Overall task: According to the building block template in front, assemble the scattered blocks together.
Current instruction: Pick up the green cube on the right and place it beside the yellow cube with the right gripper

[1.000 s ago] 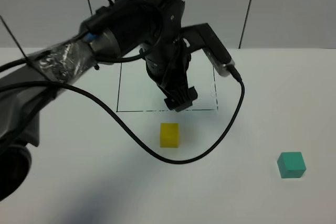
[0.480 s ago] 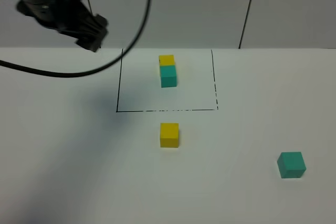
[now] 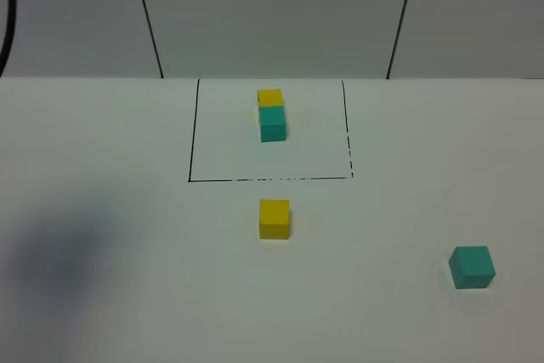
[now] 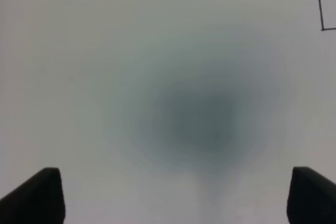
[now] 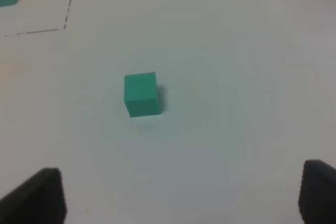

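Guess: yellow cube mid & teal cube near right are light, rigid, matte, so pinch opp. flat sides; left gripper, right gripper wide open, empty.

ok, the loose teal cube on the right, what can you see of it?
The teal cube is a plain matte block, no marks, sharp edges. It sits flat on the white table, slightly turned, outside the black frame, well apart from the loose yellow cube. Nothing but the table touches it.

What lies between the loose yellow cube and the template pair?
Only the frame's black line crosses the table between yellow cube and template, per exterior high view.
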Available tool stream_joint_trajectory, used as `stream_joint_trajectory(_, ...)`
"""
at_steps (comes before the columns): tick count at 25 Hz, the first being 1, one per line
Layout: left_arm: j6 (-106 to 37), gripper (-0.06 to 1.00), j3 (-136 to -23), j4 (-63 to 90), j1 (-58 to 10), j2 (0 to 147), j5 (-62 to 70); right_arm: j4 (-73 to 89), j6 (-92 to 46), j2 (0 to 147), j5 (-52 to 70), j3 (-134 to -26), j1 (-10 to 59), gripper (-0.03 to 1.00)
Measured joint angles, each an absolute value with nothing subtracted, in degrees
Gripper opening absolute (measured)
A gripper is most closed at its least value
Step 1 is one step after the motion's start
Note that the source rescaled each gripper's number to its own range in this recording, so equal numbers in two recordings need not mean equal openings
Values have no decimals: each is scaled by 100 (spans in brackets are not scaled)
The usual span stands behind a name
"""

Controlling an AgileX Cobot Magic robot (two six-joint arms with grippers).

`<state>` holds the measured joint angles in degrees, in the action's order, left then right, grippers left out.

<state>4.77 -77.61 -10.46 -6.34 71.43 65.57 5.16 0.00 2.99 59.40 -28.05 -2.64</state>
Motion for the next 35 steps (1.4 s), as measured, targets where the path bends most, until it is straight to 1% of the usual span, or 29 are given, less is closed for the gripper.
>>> stream_joint_trajectory(8,1215,86,-5223,-1327,-634,4533,6298,516,0,299,5940,-2805,-264,81)
stream_joint_trajectory(11,1323,85,-4486,-1423,-634,3493,6171,516,0,299,5940,-2805,-264,81)
stream_joint_trajectory(15,1331,83,-3804,-1429,-634,2025,6050,516,0,299,5940,-2805,-264,81)
stream_joint_trajectory(20,1318,81,-3337,-1168,-634,519,5777,516,0,299,5940,-2805,-264,81)
stream_joint_trajectory(23,1303,80,-3252,-1066,-634,142,5759,516,0,299,5940,-2805,-264,81)
stream_joint_trajectory(27,1292,78,-3152,-1040,-634,92,5809,516,0,299,5940,-2805,-264,81)
stream_joint_trajectory(30,1271,75,-2964,-980,-634,92,5900,516,0,299,5940,-2805,-264,81)
stream_joint_trajectory(35,1194,66,-2912,-902,-634,-8,5943,516,0,299,5940,-2805,-264,81)
